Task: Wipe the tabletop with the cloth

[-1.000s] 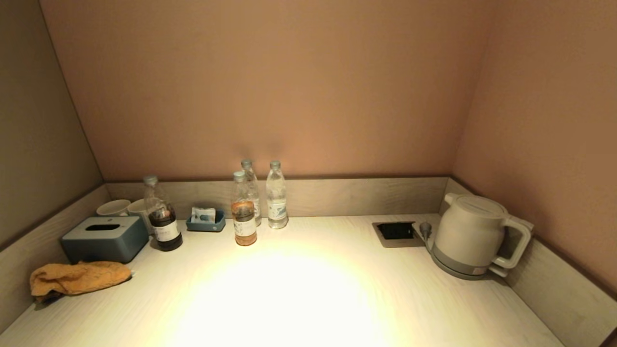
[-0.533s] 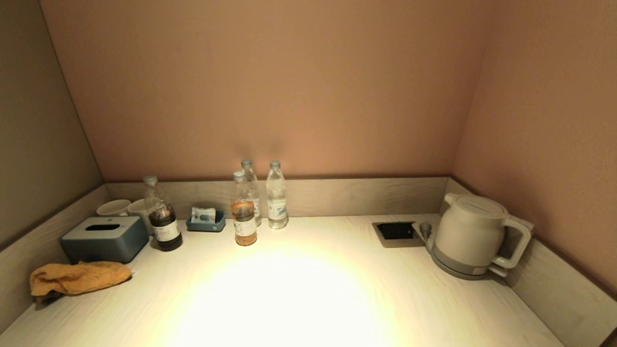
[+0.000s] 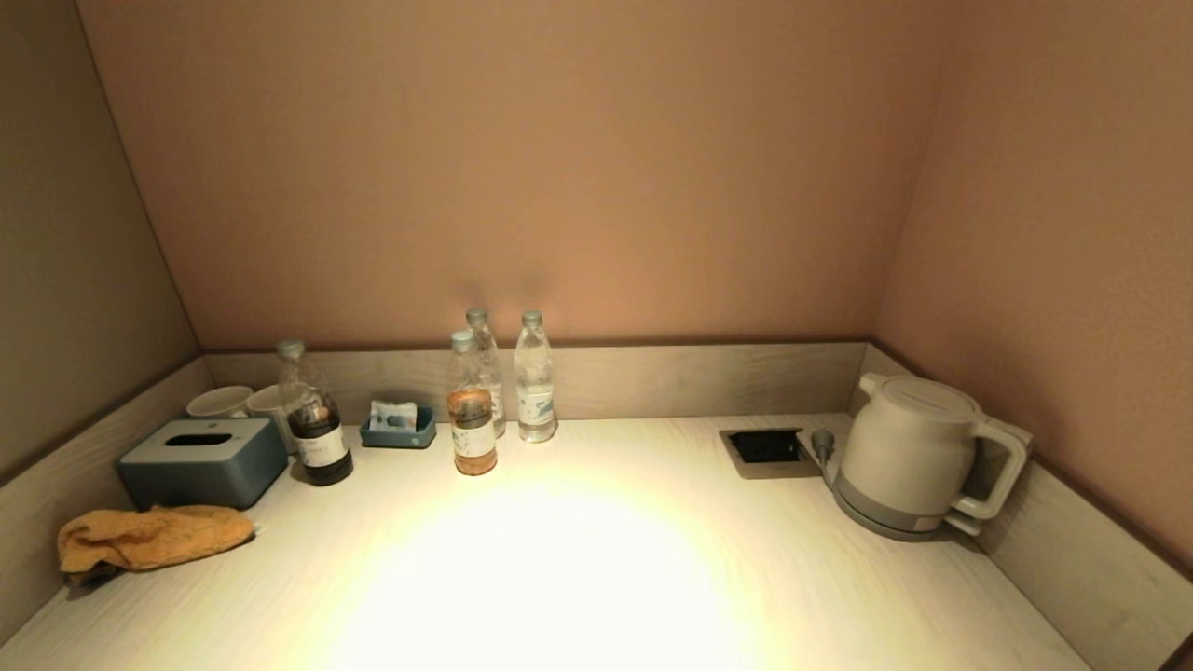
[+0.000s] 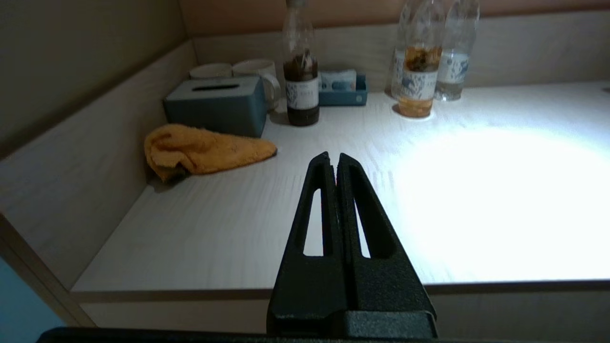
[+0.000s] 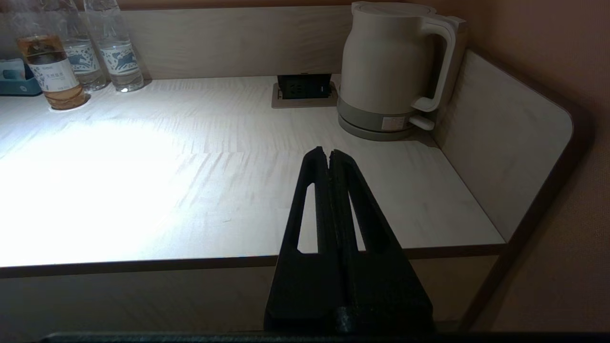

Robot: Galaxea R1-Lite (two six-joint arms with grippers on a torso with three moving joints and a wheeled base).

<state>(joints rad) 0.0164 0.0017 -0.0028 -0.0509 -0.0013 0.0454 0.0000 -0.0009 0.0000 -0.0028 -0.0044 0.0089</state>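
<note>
A crumpled orange cloth (image 3: 149,538) lies on the pale wooden tabletop (image 3: 578,568) at its far left, against the side wall and in front of a tissue box; it also shows in the left wrist view (image 4: 205,150). My left gripper (image 4: 332,157) is shut and empty, held before the table's front edge, apart from the cloth. My right gripper (image 5: 328,153) is shut and empty, before the front edge on the right side. Neither arm shows in the head view.
A grey-blue tissue box (image 3: 202,461), two cups (image 3: 221,402), a dark bottle (image 3: 315,417), a small blue tray (image 3: 399,431) and three bottles (image 3: 473,408) stand along the back. A socket recess (image 3: 766,447) and a white kettle (image 3: 918,457) stand at the right. Low walls edge three sides.
</note>
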